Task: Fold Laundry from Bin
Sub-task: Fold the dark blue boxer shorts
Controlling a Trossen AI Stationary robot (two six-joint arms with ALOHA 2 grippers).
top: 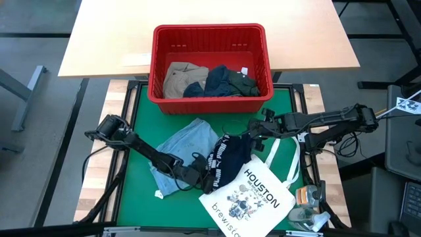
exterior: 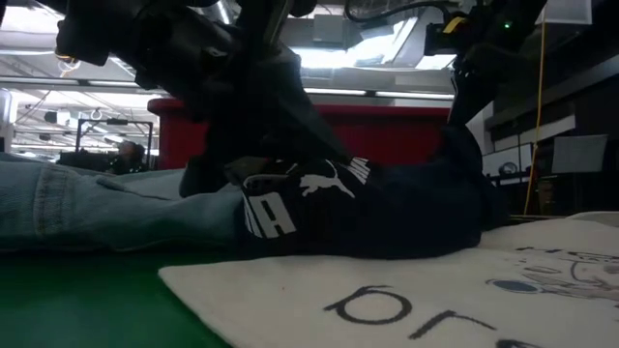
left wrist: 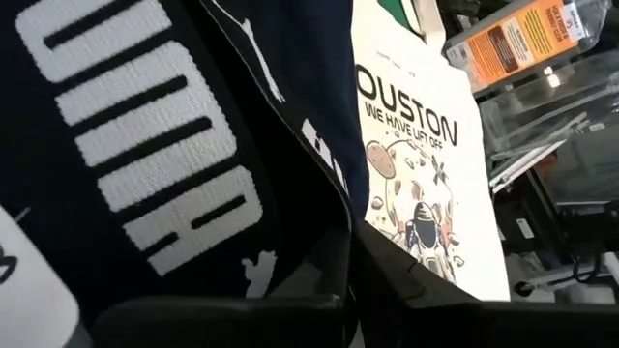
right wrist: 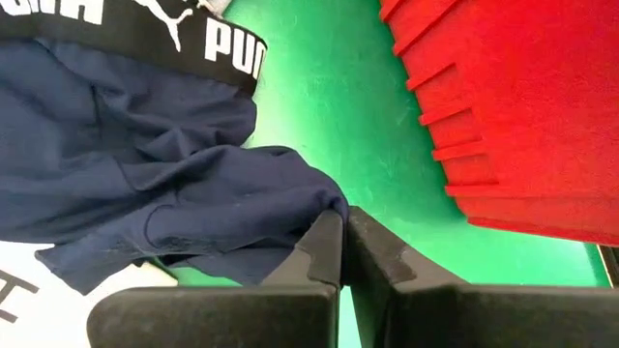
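Observation:
A navy garment (top: 231,160) with a black waistband lettered PUMA lies on the green mat, between a light blue denim piece (top: 186,146) and the white HOUSTON tote bag (top: 248,197). It overlaps the tote bag's edge. My left gripper (top: 199,176) is shut on its waistband end, and my right gripper (top: 254,136) is shut on its far end. The red bin (top: 158,66) stands at the far side, with khaki, navy and dark green laundry (top: 210,80) inside. My left gripper pinches the black PUMA waistband (left wrist: 329,227) between its two fingers, coming in slanting downward from the table's left. The waistband lies low on the mat. My right gripper pinches a bunched corner of the navy cloth (right wrist: 324,201) between its fingertips, slanting down from the right. That end (exterior: 462,145) is drawn up off the mat while the rest lies down.
The tote bag covers the near middle of the mat. Clear plastic items and an orange-labelled package (top: 309,199) sit at the near right corner. Green mat (top: 141,118) lies bare between the bin and the denim. A wooden tabletop (top: 105,39) extends beyond the bin.

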